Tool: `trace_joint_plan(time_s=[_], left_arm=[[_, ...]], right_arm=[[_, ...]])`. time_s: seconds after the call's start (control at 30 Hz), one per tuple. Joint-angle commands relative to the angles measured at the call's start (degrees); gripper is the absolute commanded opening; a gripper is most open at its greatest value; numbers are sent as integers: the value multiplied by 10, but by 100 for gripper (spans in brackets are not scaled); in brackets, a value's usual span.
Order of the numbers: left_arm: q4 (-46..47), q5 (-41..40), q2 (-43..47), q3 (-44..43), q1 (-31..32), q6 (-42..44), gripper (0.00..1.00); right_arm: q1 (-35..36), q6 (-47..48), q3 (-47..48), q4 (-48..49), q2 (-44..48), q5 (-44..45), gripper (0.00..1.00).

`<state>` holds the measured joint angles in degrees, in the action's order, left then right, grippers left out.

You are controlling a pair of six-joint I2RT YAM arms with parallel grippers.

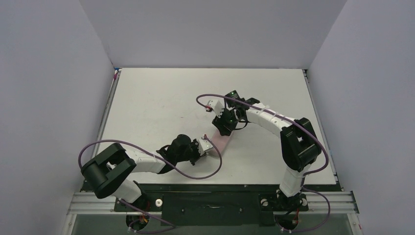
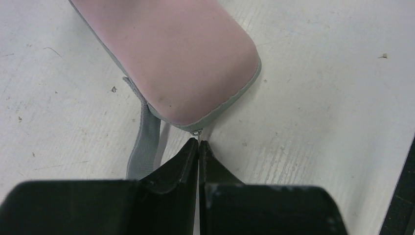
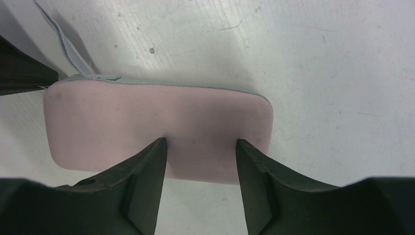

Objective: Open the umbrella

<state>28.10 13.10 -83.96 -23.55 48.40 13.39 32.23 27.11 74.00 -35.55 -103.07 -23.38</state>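
The umbrella is out of view. A pale pink oblong case [image 1: 223, 142] with a grey zip seam lies flat on the white table. In the left wrist view its rounded end [image 2: 181, 54] fills the top, and a small metal zip pull [image 2: 196, 132] hangs from the seam. My left gripper [image 2: 198, 143] is shut on that pull at the case's near end. My right gripper [image 3: 200, 142] hangs over the case [image 3: 156, 122] from the far side. Its jaws stand apart, both tips over the pink top face. I cannot tell whether they touch it.
A grey fabric strap [image 2: 144, 142] trails from the case's seam onto the table [image 1: 161, 98], and it also shows as the strap [image 3: 63, 46] in the right wrist view. The left arm's fingers [image 3: 22, 73] reach in at that view's left edge. Purple cables loop beside both arms.
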Motion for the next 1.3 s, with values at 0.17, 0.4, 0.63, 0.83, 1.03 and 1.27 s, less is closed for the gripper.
trace_joint_plan(time_s=[0.17, 0.4, 0.63, 0.83, 1.03, 1.27], left_arm=[[76, 2, -43, -20, 1, -39, 0], [106, 17, -79, -38, -50, -31, 0], [118, 58, -87, -43, -71, 37, 0], [125, 60, -104, -53, -74, 72, 0], [135, 69, -117, -61, -78, 89, 0], [135, 66, -120, -66, -80, 92, 0]], right_arm=[[-76, 9, 9, -90, -8, 12, 52], [-170, 165, 69, -227, 20, -200, 68], [-181, 485, 87, -291, 40, -228, 76], [-145, 680, 117, -337, 0, -217, 81], [-101, 704, 160, -338, -56, -228, 81], [-74, 712, 176, -349, -96, -191, 81]])
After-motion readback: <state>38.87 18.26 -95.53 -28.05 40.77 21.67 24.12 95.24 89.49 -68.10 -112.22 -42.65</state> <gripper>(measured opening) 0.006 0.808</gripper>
